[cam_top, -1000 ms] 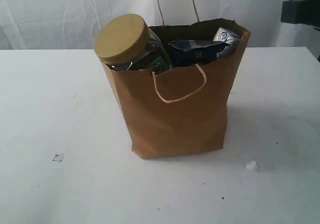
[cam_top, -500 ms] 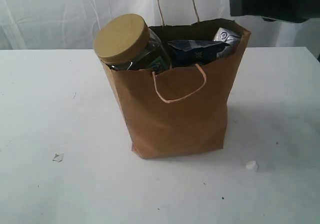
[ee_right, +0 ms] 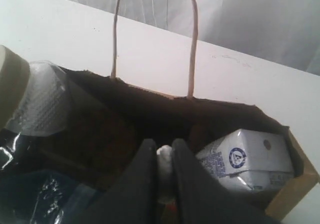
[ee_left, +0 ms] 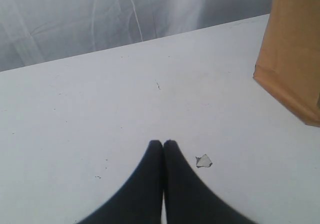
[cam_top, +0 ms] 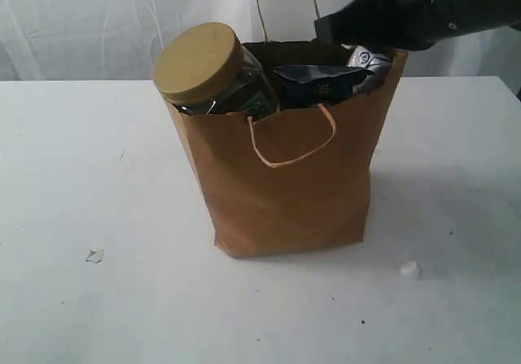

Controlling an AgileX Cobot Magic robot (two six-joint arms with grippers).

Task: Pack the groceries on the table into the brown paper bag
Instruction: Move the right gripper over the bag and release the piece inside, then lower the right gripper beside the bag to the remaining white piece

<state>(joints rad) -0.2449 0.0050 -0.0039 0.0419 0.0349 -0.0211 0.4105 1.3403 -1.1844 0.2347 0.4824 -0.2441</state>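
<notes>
**Clerk:** Exterior view, what is listed?

**Checker:** One brown paper bag (cam_top: 285,193), upright on the table (cam_top: 81,177). The tan-lidded clear jar (cam_top: 199,64) leans out over its left rim. The blue-ended spaghetti packet (cam_top: 317,83) and small white-blue packet (cam_top: 370,58) are inside. The right arm (cam_top: 423,10) is over the mouth. Hazard: a nudge to the bag could tip the jar out.

**Clerk:** Left wrist view?

**Checker:** The left gripper (ee_left: 163,144) has its fingers together and empty, over the table, well apart from the bag. A pale scrap (ee_left: 203,160) lies just beside it. Hazard: nothing steadies the bag.

**Clerk:** Right wrist view?

**Checker:** The right gripper (ee_right: 159,146) has its fingers nearly together, with a white thing (ee_right: 164,174) in the gap. I cannot tell whether it is gripped or merely behind. The rear handle (ee_right: 193,43) is near, and a snag would drag the bag.
</notes>
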